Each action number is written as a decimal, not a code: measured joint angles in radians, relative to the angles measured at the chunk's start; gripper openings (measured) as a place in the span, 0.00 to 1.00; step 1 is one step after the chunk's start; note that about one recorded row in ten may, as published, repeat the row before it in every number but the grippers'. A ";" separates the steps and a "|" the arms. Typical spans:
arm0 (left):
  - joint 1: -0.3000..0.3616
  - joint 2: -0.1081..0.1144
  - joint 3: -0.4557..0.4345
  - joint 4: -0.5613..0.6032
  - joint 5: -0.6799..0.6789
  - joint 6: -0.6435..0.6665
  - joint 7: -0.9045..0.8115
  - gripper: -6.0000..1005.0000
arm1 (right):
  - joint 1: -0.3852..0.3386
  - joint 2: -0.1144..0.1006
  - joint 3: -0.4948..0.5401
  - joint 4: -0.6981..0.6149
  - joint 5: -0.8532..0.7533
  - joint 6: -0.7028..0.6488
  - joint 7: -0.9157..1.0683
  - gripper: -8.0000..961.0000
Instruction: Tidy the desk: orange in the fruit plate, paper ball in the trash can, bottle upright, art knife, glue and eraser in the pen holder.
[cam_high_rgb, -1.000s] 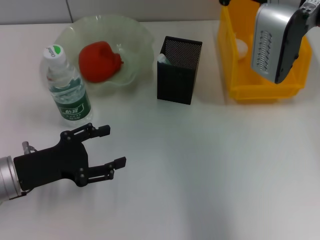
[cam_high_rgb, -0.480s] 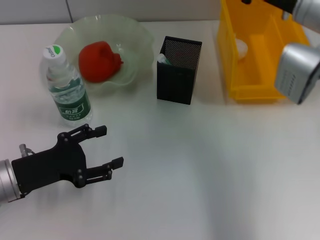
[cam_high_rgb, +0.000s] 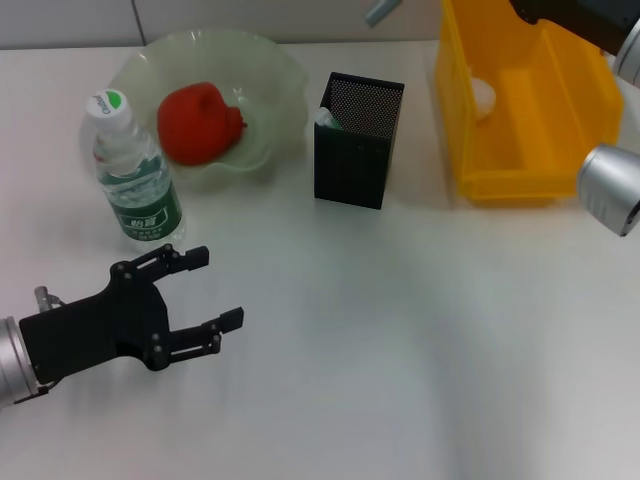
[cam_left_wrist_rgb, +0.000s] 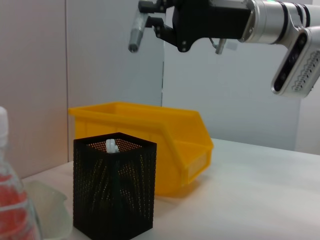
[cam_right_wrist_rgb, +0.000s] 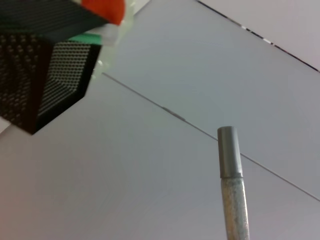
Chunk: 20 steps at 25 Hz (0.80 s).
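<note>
The right tool (cam_left_wrist_rgb: 150, 22) is raised high above the worktop (cam_high_rgb: 400, 330), over the back edge between the pen holder (cam_high_rgb: 358, 139) and the yellow bin (cam_high_rgb: 525, 100). It is clenched on a slim grey stick with a grey cap, which looks like the glue (cam_left_wrist_rgb: 135, 33); in the head view only the capped end shows at the upper edge, and in the right wrist view the stick juts out with the pen holder at the upper left.

The left tool (cam_high_rgb: 185, 292) rests low over the worktop at the near left, fingers spread and grasping nothing, just in front of the bottle (cam_high_rgb: 130, 168). The bottle stands upright beside the fruit plate (cam_high_rgb: 275, 75). An orange-red fruit (cam_high_rgb: 198, 122) lies in the plate.

The black mesh pen holder stands upright between the plate and the bin, with a small white item (cam_high_rgb: 325, 118) showing at its rim. A white paper ball (cam_high_rgb: 483, 95) lies inside the yellow bin against its wall.
</note>
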 joint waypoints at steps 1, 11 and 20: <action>0.000 -0.001 -0.008 0.000 -0.001 0.001 0.000 0.84 | -0.001 0.000 0.000 0.007 0.000 0.000 -0.024 0.15; -0.004 -0.003 -0.040 -0.002 -0.002 0.004 -0.002 0.84 | -0.019 -0.002 -0.041 0.003 -0.018 0.075 -0.138 0.15; -0.006 -0.008 -0.046 -0.003 -0.002 0.005 -0.002 0.84 | -0.013 -0.006 -0.138 -0.013 -0.104 0.192 -0.159 0.15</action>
